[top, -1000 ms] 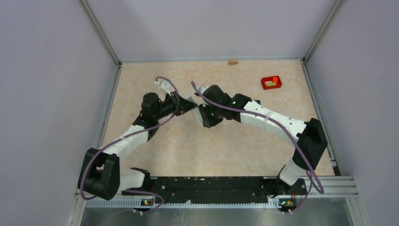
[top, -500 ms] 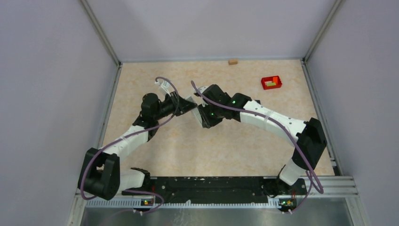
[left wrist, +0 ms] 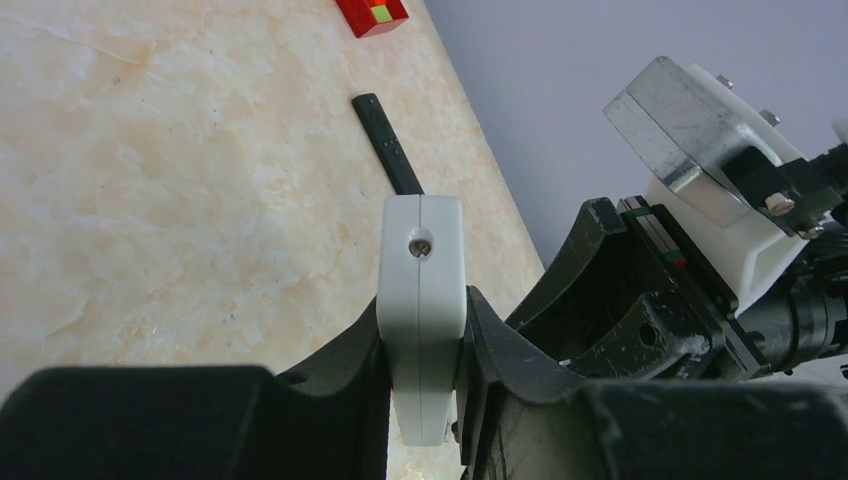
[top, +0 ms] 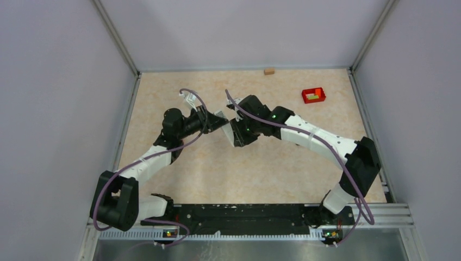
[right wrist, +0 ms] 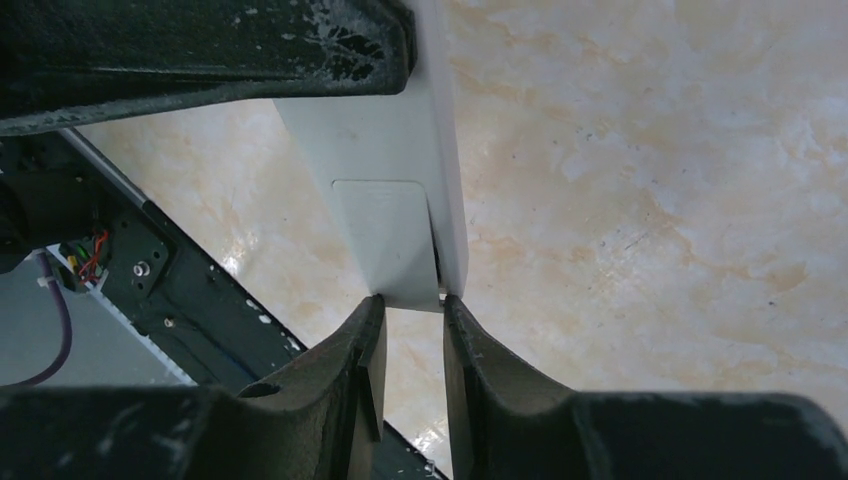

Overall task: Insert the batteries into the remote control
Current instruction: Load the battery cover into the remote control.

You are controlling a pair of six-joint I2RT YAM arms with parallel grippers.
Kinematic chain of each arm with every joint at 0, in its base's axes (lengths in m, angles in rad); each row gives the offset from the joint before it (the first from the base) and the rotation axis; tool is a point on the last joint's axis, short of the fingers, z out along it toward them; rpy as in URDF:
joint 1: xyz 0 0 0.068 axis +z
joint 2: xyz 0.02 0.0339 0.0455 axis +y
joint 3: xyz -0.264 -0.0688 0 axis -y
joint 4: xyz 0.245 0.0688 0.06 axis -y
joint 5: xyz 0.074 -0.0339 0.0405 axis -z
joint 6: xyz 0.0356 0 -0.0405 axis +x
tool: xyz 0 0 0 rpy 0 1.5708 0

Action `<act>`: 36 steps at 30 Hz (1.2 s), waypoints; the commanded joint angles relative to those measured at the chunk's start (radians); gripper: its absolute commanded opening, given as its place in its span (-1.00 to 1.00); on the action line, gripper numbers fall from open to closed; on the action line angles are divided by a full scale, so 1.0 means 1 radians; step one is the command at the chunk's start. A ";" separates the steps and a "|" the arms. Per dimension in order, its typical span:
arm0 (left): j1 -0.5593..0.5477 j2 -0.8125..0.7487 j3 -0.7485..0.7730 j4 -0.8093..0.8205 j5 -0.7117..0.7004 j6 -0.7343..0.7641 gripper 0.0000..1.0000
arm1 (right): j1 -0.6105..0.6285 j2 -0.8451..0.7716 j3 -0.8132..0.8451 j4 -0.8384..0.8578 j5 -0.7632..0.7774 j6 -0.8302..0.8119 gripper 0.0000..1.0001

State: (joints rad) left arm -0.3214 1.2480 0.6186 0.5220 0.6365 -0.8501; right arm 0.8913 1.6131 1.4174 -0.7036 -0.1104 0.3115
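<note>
White plastic sits mid-frame in the top view: the left fingers [left wrist: 348, 372] pinch the remote [left wrist: 421, 300] by its sides, holding it clear of the desk [left wrist: 150, 200], probably to present its back. The right fingers [right wrist: 362, 350] nip its end below the cover panel [right wrist: 385, 235], likely to pry it. No batteries show. Since a second ago the right wrist has rolled slightly toward upper right, while the left arm is unchanged.

One white flat plastic remote control [left wrist: 422, 300] mid-counter; one small red plastic box [top: 313, 95] at two o'clock; one tan wooden block [top: 268, 70] at twelve; one slim black stick [left wrist: 388, 145].
</note>
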 commanded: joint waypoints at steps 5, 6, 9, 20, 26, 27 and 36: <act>-0.014 -0.021 -0.032 0.166 0.086 -0.086 -1.00 | -0.017 -0.032 0.013 0.153 -0.052 0.041 -0.59; -0.015 -0.020 -0.033 0.170 0.087 -0.091 -1.00 | -0.017 -0.028 0.018 0.153 -0.051 0.043 -0.58; -0.014 -0.014 -0.032 0.176 0.090 -0.111 -1.00 | -0.017 -0.012 0.032 0.145 -0.039 0.046 -0.58; 0.001 0.003 0.020 0.175 0.152 -0.248 -1.00 | -0.017 0.010 0.047 0.101 0.058 0.053 -0.58; 0.020 -0.001 0.066 0.069 0.169 -0.267 -1.00 | -0.017 0.006 0.043 0.097 0.071 0.056 -0.58; 0.024 -0.002 0.073 0.051 0.165 -0.263 -1.00 | -0.017 0.003 0.044 0.094 0.074 0.058 -0.58; 0.048 0.021 0.084 0.039 0.142 -0.281 -1.00 | -0.018 -0.035 0.061 0.066 0.106 0.096 -0.42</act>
State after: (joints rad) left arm -0.2668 1.2716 0.6361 0.4835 0.6765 -1.0134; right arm 0.8745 1.6035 1.4364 -0.6804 -0.0696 0.3870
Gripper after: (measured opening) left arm 0.284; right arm 0.276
